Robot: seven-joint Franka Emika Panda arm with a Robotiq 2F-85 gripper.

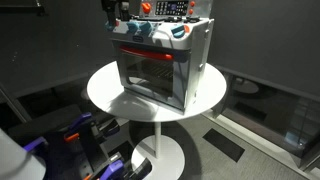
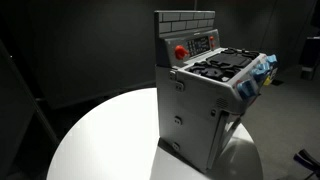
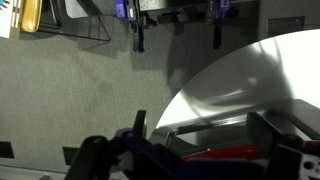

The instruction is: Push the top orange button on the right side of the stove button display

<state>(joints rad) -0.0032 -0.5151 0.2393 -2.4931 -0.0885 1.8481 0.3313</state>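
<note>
The stove (image 1: pixel 160 62) is a small grey-white toy oven with a glass door and a red-orange strip, standing on a round white table (image 1: pixel 105 88). It also shows in an exterior view from its side (image 2: pixel 200 110). The stove button display (image 2: pixel 201 44) is a small dark panel on the brick-patterned back wall, next to a red knob (image 2: pixel 181 51); it also shows in an exterior view (image 1: pixel 166 8). Its single buttons are too small to tell apart. My gripper (image 3: pixel 198 114) is open and empty above the stove's front, with the red strip (image 3: pixel 235 152) between its fingers.
Blue-and-white knobs (image 2: pixel 262 70) line the stove's front edge. The burners (image 2: pixel 222 66) lie on top. The table (image 3: pixel 250 75) drops off to dark floor all round. A blue and black stand (image 1: pixel 85 140) sits by the table's foot.
</note>
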